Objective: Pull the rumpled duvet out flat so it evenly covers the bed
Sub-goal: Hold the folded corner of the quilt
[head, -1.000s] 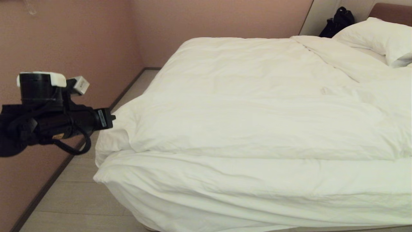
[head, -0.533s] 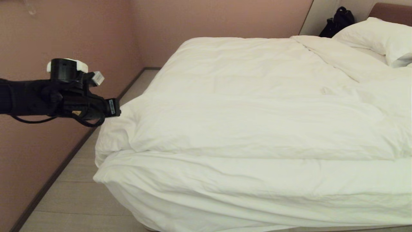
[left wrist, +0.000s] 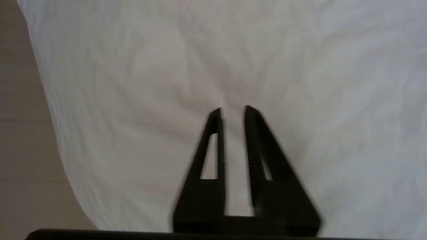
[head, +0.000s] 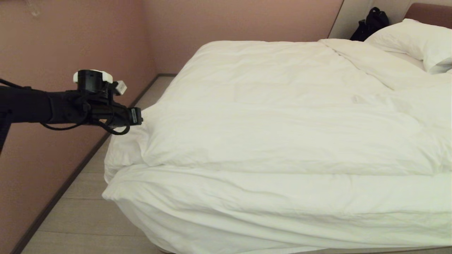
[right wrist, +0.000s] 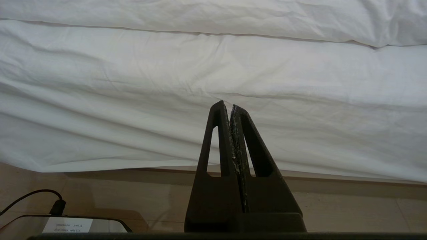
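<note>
Left pincer at duvet left corner, jaws parted by narrow gap, nothing held; cloth lies beyond tips.
Judged step: grab folded-back corner. Best to widen jaws, push into thick fold, clamp both layers, then draw toward bed foot.
Duvet lies doubled back across bed's near part.
Wall near arm, cramps swing.
Right pincer closed, empty, parked low by bed edge.
Pillow and black bag far right, well clear.
</note>
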You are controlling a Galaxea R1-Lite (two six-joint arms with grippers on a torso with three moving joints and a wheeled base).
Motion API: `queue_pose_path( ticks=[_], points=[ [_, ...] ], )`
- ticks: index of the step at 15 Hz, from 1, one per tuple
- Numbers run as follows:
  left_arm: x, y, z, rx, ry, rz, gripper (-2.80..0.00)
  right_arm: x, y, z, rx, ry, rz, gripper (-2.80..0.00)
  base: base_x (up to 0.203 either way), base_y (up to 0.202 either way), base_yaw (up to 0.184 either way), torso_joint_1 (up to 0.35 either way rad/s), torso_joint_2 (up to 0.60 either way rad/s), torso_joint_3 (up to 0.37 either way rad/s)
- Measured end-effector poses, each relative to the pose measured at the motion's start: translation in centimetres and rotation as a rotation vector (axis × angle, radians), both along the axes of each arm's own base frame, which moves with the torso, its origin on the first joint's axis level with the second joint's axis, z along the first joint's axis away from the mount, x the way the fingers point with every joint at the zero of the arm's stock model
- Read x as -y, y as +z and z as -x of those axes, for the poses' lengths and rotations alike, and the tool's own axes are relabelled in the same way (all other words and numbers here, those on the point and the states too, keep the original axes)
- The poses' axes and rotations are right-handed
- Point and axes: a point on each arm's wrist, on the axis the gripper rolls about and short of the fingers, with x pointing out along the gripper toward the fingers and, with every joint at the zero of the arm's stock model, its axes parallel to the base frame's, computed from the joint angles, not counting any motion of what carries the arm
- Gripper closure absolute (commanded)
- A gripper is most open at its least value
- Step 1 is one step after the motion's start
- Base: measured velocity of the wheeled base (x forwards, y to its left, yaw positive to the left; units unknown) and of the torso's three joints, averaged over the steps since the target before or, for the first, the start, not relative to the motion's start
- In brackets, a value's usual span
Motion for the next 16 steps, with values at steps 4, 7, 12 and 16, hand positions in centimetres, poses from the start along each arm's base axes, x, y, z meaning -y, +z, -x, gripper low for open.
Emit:
queue_pose_path(
  ticks=[4,7,12,16],
  points=[
    [0.2,-0.4,-1.4,0.021,-0.021,-0.019,-2.80,0.0,0.0,0.0,0.000,0.000,0.000,0.00,0.000,0.000,0.000,0.000,0.00,0.000],
    [0.7,-1.0,-2.1,0.023,-0.047,-0.037,-2.80,0.0,0.0,0.0,0.000,-0.001,0.000,0.00,0.000,0.000,0.000,0.000,0.00,0.000],
    [1.8,-1.9,-2.9,0.012,-0.072,-0.040,-2.80,0.0,0.0,0.0,0.000,0.000,0.000,0.00,0.000,0.000,0.000,0.000,0.00,0.000],
    [2.2,-5.0,-4.3,-0.045,-0.081,-0.041,-2.80,0.0,0.0,0.0,0.000,-0.001,0.000,0.00,0.000,0.000,0.000,0.000,0.00,0.000]
  ],
)
